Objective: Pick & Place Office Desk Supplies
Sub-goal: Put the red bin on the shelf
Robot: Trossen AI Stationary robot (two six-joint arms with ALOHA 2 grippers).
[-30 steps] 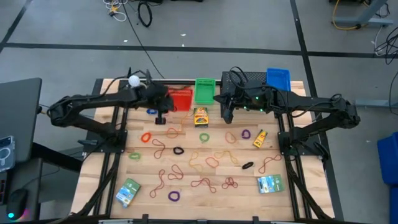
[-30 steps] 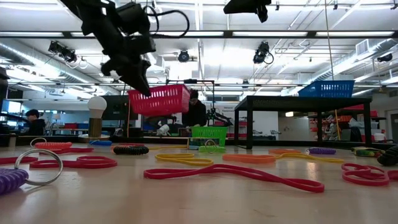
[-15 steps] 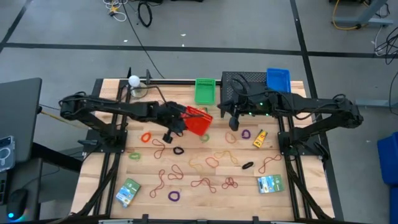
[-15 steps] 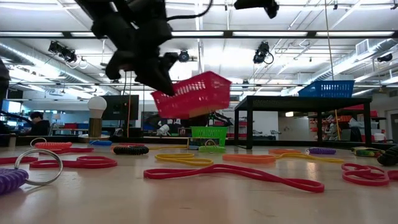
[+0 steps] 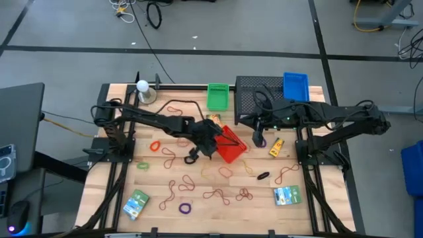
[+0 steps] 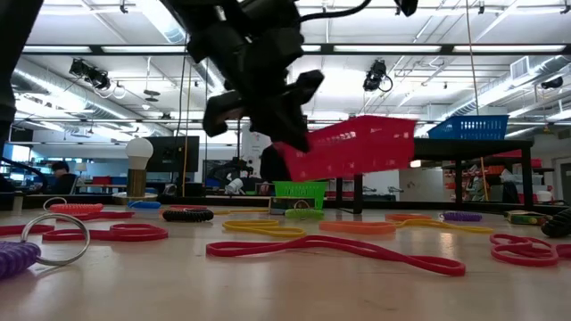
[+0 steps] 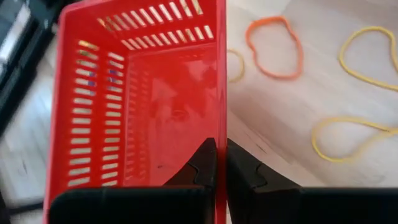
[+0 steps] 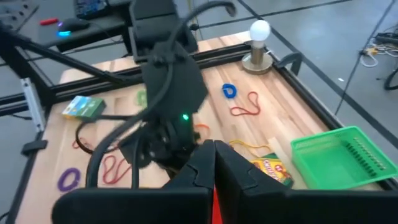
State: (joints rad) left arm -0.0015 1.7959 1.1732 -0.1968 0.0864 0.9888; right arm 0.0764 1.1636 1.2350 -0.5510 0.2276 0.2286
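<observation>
My left gripper (image 5: 210, 140) (image 7: 221, 163) is shut on a red slotted basket (image 5: 230, 145) (image 6: 352, 147) above the middle of the table. Thin rubber-band loops and small rings (image 5: 225, 170) lie scattered over the wood below and around it. The yellow crayon box (image 8: 273, 167) lies flat near the green basket. A small yellow bottle (image 5: 276, 147) lies to the right, and green-blue packets (image 5: 137, 203) (image 5: 286, 195) lie near the near edge. My right gripper (image 5: 258, 137) (image 8: 216, 163) hovers shut above a purple ring, right of the red basket. My left gripper pinches one side wall of the red basket at its rim (image 7: 220, 124), with one finger (image 7: 204, 163) inside the basket and the other (image 7: 241, 169) outside. It comes from the table's left. The basket is lifted clear and tilted.
A green basket (image 5: 217, 96), a black mesh stand and a blue basket (image 5: 295, 85) stand along the far edge. A white ball on a round metal base (image 5: 143, 86) stands at the far left corner. People and desks show in the room beyond.
My left gripper has carried the red basket from the far edge toward the table's right and near side, to above the middle, turning and tilting it on the way; it has stayed lifted. My right gripper has shifted a little toward the right and the near edge.
</observation>
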